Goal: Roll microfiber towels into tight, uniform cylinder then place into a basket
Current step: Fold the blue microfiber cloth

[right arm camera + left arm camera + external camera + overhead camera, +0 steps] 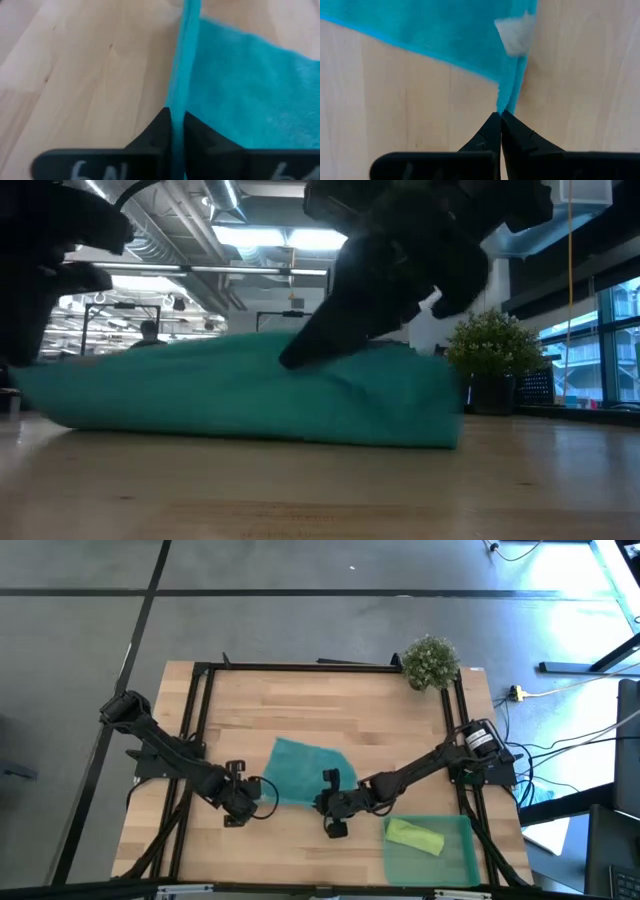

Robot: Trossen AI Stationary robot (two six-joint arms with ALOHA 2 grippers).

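Teal towel (305, 770) held at two corners on the wooden table (300, 700); lime towel (414, 836) rolled inside the basket (462, 860).

A potted plant (431, 662) is set at the table's far corner, well apart from the teal towel. The left gripper (501, 116) is pressed together on the towel's corner; the right gripper (175, 116) pinches its hem edge, apparently loosely. The basket is placed near the towel, just beyond the right gripper.

Two dark jointed arms with black cables; tapered black fingers (490, 140), apparently white-lettered.
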